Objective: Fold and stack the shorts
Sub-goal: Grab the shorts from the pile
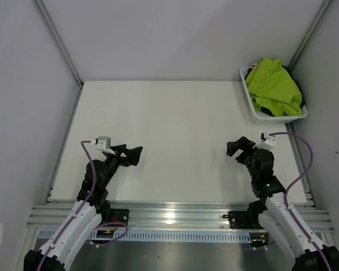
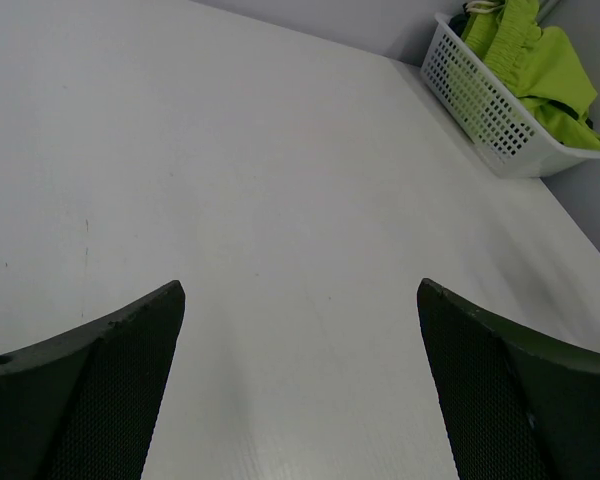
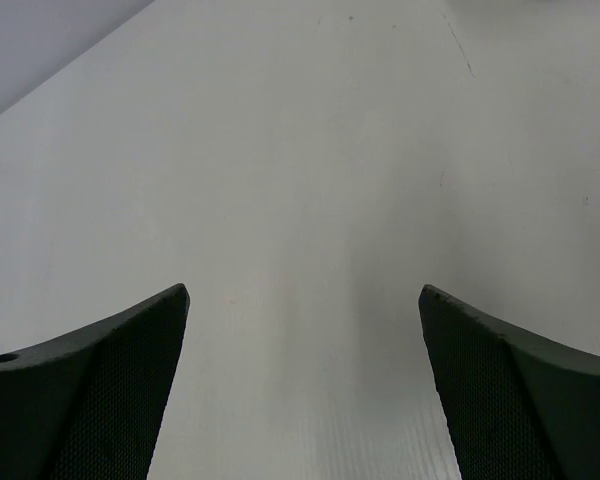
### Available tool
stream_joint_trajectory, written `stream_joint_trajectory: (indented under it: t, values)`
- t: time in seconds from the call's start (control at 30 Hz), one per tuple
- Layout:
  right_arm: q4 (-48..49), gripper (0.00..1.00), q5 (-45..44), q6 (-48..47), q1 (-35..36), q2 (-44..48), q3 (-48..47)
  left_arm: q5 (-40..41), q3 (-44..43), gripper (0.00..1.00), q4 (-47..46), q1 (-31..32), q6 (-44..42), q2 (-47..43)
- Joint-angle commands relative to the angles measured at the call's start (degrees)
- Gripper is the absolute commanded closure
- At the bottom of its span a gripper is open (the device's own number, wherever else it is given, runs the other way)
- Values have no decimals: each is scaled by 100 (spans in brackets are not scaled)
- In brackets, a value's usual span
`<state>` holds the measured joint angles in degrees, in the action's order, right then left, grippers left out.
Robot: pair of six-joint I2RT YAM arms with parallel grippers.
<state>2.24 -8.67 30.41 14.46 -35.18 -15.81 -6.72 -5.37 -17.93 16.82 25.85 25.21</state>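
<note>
Top external view: the lime green shorts [image 1: 273,87] lie crumpled in a white mesh basket [image 1: 271,117] at the upper right of the frame, in the far right corner of the bench [image 1: 181,124]. They are heaped above the basket's rim. A sliver of the dark shorts [image 1: 294,77] shows under them along the right side; how that pair lies cannot be told.

Low in the frame, the left gripper [image 1: 134,157] sits left of centre and the right gripper [image 1: 234,153] right of centre, well apart from each other and from the basket. Each wrist view shows its gripper spread wide with nothing between the jaws, only bare white bench. The left wrist view also catches the basket and green cloth at its upper right.
</note>
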Motion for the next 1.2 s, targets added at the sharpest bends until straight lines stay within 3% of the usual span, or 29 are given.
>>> stream_joint_trajectory:
  t: [0.0, 0.2, 0.37, 0.53, 0.73, 1.17]
  values:
    - [58, 1, -249, -18, 22, 46, -159, -93, -149, 1, -175, -3, -124, -16]
    - [-153, 1, -661, -9, -31, -181, -553, -5, -166, 1, -35, -3, -97, -148]
    - [-848, 1, -970, -228, -259, -1209, -2123, 22, -175, 1, 36, -3, -80, -209]
    - [-1294, 1, -461, -238, -909, -3264, -3987, 215, -324, 1, 430, -3, -53, -166]
    - [-1700, 3, -706, -220, -1296, -5284, -6052, 470, -422, 1, 660, -3, -27, -69]
    - [-2087, 8, -1646, -281, -1595, -8346, -9190, 470, -439, 1, 695, -3, 8, 45]
